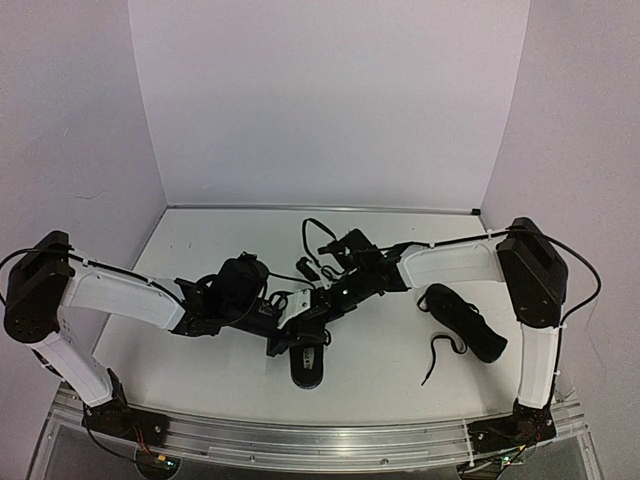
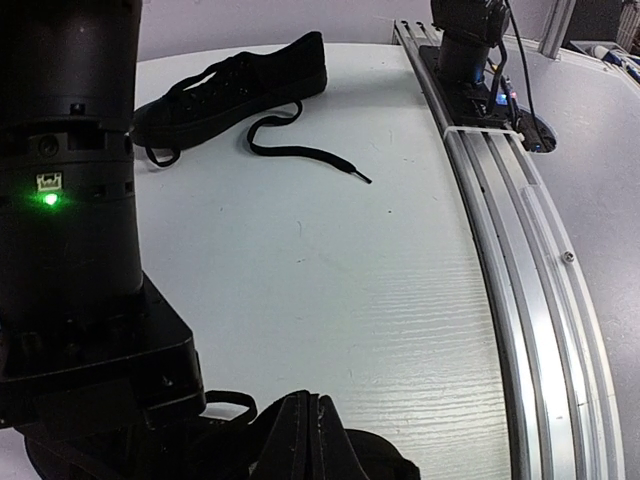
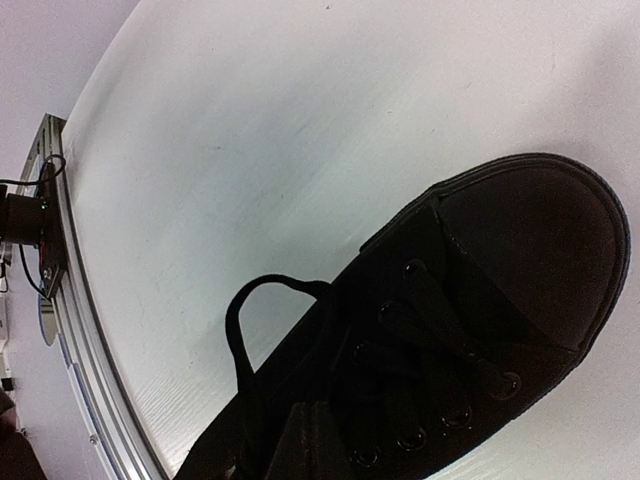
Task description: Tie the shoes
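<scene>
Both arms fold inward over 1 black shoe (image 1: 308, 365) — left gripper (image 2: 308, 410) and right gripper (image 3: 303, 420) tilted down, jaws closed tight by its laces (image 3: 420, 330).

White table (image 1: 385, 355), pale lilac walls (image 1: 330, 100)

Robotics lab bench: white table (image 1: 380, 372), plain pale backdrop walls (image 1: 330, 100), aluminium rail (image 1: 320, 440) along the near edge.
</scene>
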### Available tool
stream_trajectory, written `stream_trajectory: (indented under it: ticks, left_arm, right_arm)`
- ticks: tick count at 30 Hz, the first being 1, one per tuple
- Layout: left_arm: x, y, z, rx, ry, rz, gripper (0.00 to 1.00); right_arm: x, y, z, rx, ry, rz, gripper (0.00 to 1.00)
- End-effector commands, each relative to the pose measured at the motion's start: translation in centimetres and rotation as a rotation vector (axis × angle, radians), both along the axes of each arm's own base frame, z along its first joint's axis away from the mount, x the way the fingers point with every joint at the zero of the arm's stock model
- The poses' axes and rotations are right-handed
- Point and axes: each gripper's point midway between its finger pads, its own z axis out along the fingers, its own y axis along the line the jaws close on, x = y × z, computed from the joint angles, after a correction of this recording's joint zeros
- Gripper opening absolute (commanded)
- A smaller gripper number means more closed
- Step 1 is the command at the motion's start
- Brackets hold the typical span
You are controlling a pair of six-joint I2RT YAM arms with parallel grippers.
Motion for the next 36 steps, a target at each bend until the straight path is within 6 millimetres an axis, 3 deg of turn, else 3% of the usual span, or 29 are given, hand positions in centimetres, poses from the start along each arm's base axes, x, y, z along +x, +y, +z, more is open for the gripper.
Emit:
stream_trajectory:
  ticks: [1,9,14,19,25,29,36]
  left_arm:
    - [-1.0,-1.3,2.9,-0.046,-0.051,-0.065,0.00]
    - [-2.1,-1.9,2.6,-0.021,-0.068,-0.100,0.02]
    - [-1.3,-0.7,2.4,0.005,-0.086,-0.020,0.34]
    - [1.5,2.6,4.4,-0.057,-0.073,0.125,0.50]
    - [6.4,7.3,5.7,-0.114,-0.056,0.350,0.53]
    - [9.4,8.7,5.0,-0.095,-0.024,0.475,0.53]
    - [11.7,7.6,1.8,0.000,0.045,0.506,0.50]
  right_arm:
    - [0.2,0.0,0.8,0.027,-0.006,-0.003,0.00]
    - [0.2,0.0,1.0,0.034,-0.006,-0.004,0.00]
    - [0.5,-0.2,3.0,0.074,-0.015,-0.011,0.01]
    - [0.4,-0.8,6.6,0.132,-0.044,-0.021,0.22]
    - [-0.2,-2.3,10.2,0.202,-0.059,-0.032,0.40]
    - [-0.6,-3.6,9.6,0.191,-0.042,-0.055,0.44]
    - [-1.4,-5.3,6.1,0.157,0.026,-0.077,0.42]
